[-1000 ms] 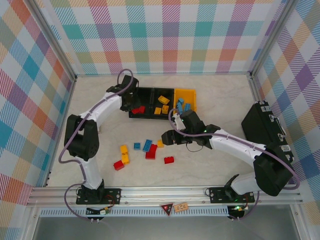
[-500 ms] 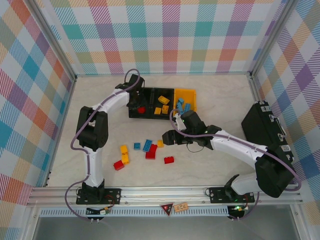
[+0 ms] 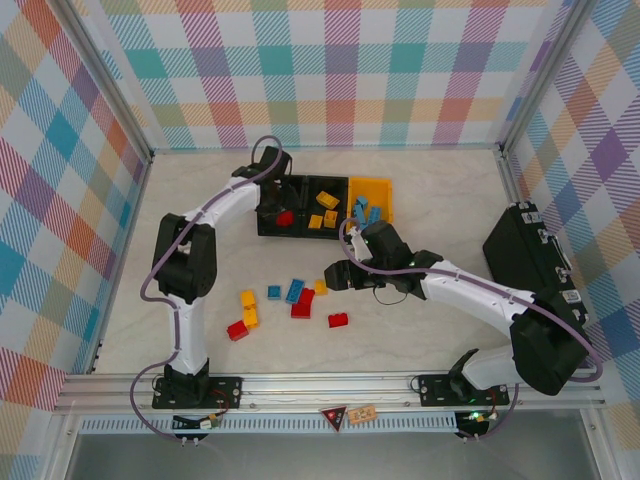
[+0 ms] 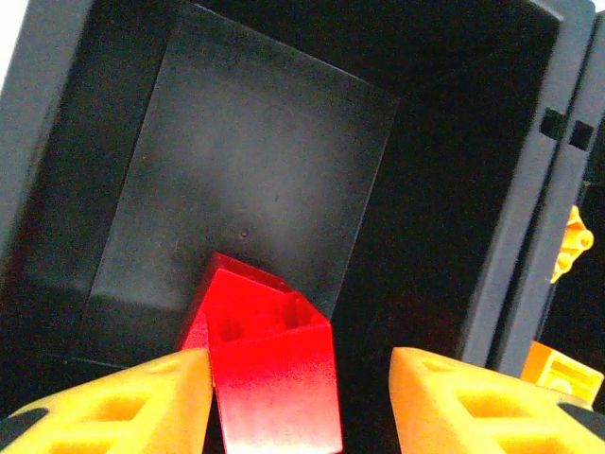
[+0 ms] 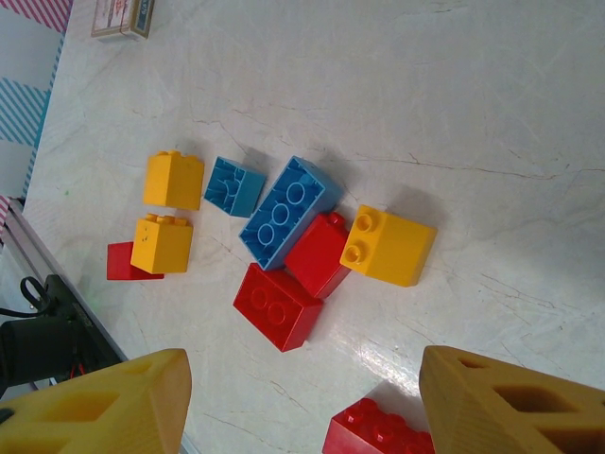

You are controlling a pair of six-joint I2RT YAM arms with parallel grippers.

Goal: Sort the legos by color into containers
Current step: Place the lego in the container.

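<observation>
My left gripper (image 3: pixel 276 206) (image 4: pixel 299 392) hangs open inside the left black container (image 3: pixel 268 226) (image 4: pixel 255 161). A red lego (image 4: pixel 272 374) (image 3: pixel 284 217) leans against its left finger, with a gap to the right finger. The middle black container (image 3: pixel 340 225) holds yellow legos (image 3: pixel 326 200), and the yellow container (image 3: pixel 372 184) holds blue ones (image 3: pixel 364 212). My right gripper (image 3: pixel 334 276) (image 5: pixel 302 407) is open above the loose legos on the table: red (image 5: pixel 279 305), blue (image 5: pixel 288 210) and yellow (image 5: pixel 388 246). Another red lego (image 5: pixel 378 430) (image 3: pixel 338 320) lies on the table below its fingers.
A large black case (image 3: pixel 527 248) lies at the right side of the table. Small cards (image 3: pixel 352 413) sit on the front rail. More loose legos lie to the left: yellow (image 3: pixel 250 308), red (image 3: pixel 237 330) and blue (image 3: pixel 273 292).
My left gripper moved deeper over the left black container and opened, so the red lego is no longer clamped. The right arm has not moved.
</observation>
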